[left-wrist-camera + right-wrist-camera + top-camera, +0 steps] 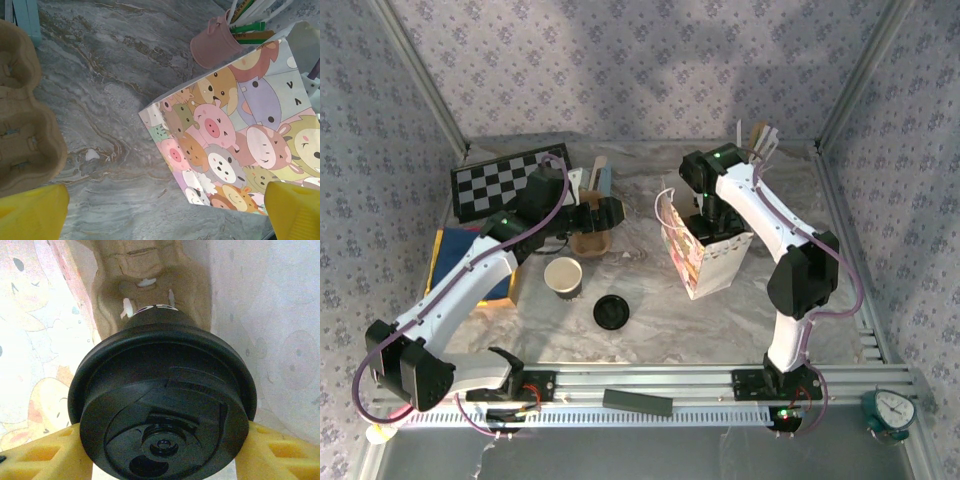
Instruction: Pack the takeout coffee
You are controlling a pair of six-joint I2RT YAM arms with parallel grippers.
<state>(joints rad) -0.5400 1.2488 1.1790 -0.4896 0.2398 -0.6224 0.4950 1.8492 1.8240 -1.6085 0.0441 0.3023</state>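
Note:
The takeout coffee (162, 410), a dark cup with a round black lid, hangs inside the cartoon-animal paper bag (705, 262). My right gripper (165, 452) is shut on it, a yellow finger (45, 455) pressing on each side just under the lid. Below the cup, at the bottom of the bag, lies a brown cardboard cup carrier (145, 285); I cannot tell whether the cup touches it. From above, my right arm (750, 195) reaches down into the bag's open top. My left gripper (165, 210) is open and empty over bare table, left of the bag (240, 135).
A second cardboard carrier (590, 240) sits beside my left gripper (610, 215). A lidless cup with a white inside (563, 277) and a loose black lid (610, 311) lie in front. A chessboard (510, 180), a blue-and-yellow book (470, 260) and a pink pen cup (215, 45) stand around.

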